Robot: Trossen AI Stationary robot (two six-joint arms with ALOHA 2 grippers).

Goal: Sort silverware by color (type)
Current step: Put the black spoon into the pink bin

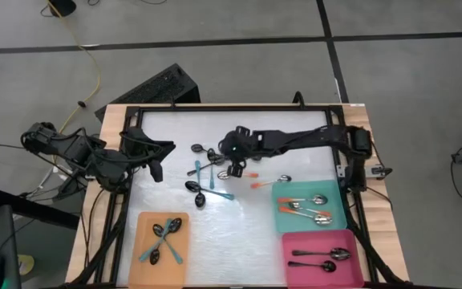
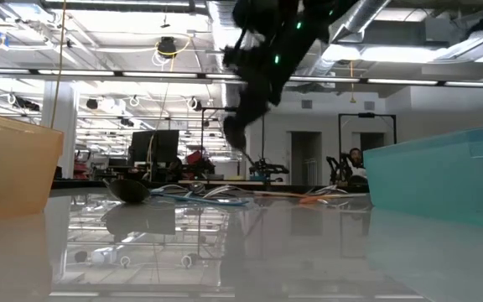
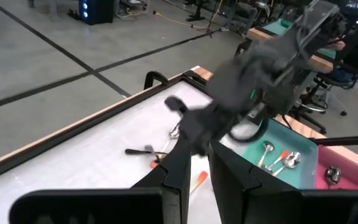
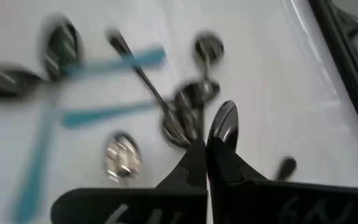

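Spoons (image 1: pixel 208 172) lie scattered mid-table, just beyond the orange tray (image 1: pixel 144 223), teal tray (image 1: pixel 339 199) and pink tray (image 1: pixel 295 265) (each already holding a few). Right gripper (image 1: pixel 233 169) hovers over that loose pile, fingers pinched on a dark spoon (image 4: pixel 224 124). Left gripper (image 1: pixel 156 170) waits beside the pile, fingers slightly apart.

A: Which trays lie on the table (image 1: pixel 175 128)?
B: An orange tray (image 1: pixel 139 241) at left; a teal tray (image 1: pixel 334 215) and a pink tray (image 1: pixel 295 269) at right.
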